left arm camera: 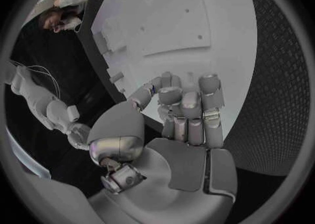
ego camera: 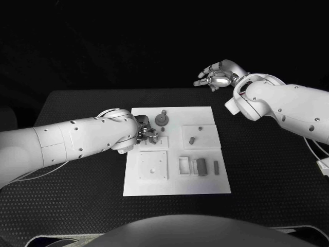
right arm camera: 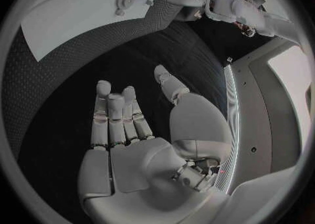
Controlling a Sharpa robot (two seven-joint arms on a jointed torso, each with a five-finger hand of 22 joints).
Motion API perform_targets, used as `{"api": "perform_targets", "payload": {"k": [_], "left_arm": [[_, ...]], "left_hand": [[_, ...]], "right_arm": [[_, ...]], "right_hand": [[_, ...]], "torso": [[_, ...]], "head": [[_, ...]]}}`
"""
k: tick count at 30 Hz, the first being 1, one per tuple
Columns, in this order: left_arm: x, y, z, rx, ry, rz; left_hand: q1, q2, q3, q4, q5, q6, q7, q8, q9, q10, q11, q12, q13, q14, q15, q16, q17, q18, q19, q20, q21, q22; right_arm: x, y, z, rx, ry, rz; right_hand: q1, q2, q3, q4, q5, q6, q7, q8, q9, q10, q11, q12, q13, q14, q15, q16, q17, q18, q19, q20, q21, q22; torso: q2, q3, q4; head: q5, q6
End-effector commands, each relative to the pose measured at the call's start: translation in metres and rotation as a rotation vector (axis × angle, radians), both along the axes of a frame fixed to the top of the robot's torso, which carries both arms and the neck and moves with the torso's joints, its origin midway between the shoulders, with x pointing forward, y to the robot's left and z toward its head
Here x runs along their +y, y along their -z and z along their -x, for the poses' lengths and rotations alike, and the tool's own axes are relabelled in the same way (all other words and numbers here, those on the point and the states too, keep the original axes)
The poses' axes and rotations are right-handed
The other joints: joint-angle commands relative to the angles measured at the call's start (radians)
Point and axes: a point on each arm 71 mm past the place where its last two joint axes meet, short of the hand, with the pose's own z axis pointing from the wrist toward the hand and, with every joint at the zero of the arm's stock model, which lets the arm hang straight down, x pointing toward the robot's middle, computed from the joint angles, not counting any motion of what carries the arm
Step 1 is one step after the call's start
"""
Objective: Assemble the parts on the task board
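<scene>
Left hand (ego camera: 144, 133) perhaps touching task board (ego camera: 209, 177).

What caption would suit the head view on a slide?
Left hand works over the white task board among small grey parts; right hand hangs open beyond the table's far edge.

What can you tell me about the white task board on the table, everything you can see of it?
The task board is a flat white rectangular plate, matte and plastic-looking, lying flat in the middle of the black table. Its surface carries raised square plates and shallow recesses. Small grey parts lie in a row near its right side, and a round part stands near its far edge. The left robot hand reaches over its left edge; whether it touches the board cannot be told. The right robot hand is held away beyond the table's far edge.
</scene>
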Motion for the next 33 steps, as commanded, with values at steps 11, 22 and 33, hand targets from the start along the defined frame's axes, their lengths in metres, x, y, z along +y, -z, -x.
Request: {"api": "perform_targets", "payload": {"k": [11, 22, 33], "left_arm": [[-0.0055, 0.0075, 0.0078, 0.103, 0.052, -0.011], [-0.0066, 0.0078, 0.0070, 0.108, 0.048, -0.013], [-0.0081, 0.0077, 0.0052, 0.104, 0.041, -0.008]], "left_hand": [[-0.005, 0.013, 0.066, 0.031, 0.105, 0.188, -0.102, 0.022, 0.000, 0.002, -0.012, 0.006, -0.002, 0.003, 0.000, 0.007, -0.002, 0.012, 0.010, -0.004, 0.009, 0.023], [-0.017, 0.016, 0.068, 0.032, 0.075, 0.180, -0.100, 0.024, 0.000, 0.000, -0.010, 0.007, -0.006, -0.001, 0.000, 0.008, -0.007, 0.013, 0.006, -0.001, 0.012, 0.021], [-0.045, 0.011, 0.052, 0.044, -0.002, 0.172, -0.096, 0.028, -0.003, -0.001, -0.005, 0.005, -0.020, -0.005, -0.003, 0.005, -0.020, 0.015, 0.004, 0.000, 0.006, 0.016]], "right_arm": [[0.0016, 0.0003, 0.0005, 0.003, -0.016, 0.002], [0.0017, 0.0004, 0.0005, 0.006, -0.016, -0.002], [0.0015, 0.0006, 0.0005, 0.009, -0.018, -0.001]], "right_hand": [[0.003, 0.010, -0.004, 0.000, 0.003, 0.001, 0.009, 0.006, -0.002, -0.008, 0.000, 0.004, -0.002, -0.006, 0.000, 0.004, -0.002, 0.013, -0.001, 0.006, -0.005, 0.014], [0.003, 0.010, -0.005, 0.000, 0.003, 0.001, 0.009, 0.006, -0.002, -0.009, 0.000, 0.005, -0.003, -0.006, 0.001, 0.005, -0.002, 0.014, -0.001, 0.006, -0.005, 0.014], [0.003, 0.011, -0.006, 0.000, 0.003, 0.001, 0.009, 0.006, -0.002, -0.009, 0.000, 0.005, -0.004, -0.007, 0.001, 0.005, -0.003, 0.014, -0.001, 0.007, -0.005, 0.014]], "torso": [[0.000, -0.0018, 0.0003], [0.001, -0.0029, 0.0009], [0.000, -0.0021, -0.0001]], "head": [[-0.002, -0.001], [-0.001, -0.001], [0.000, -0.001]]}}
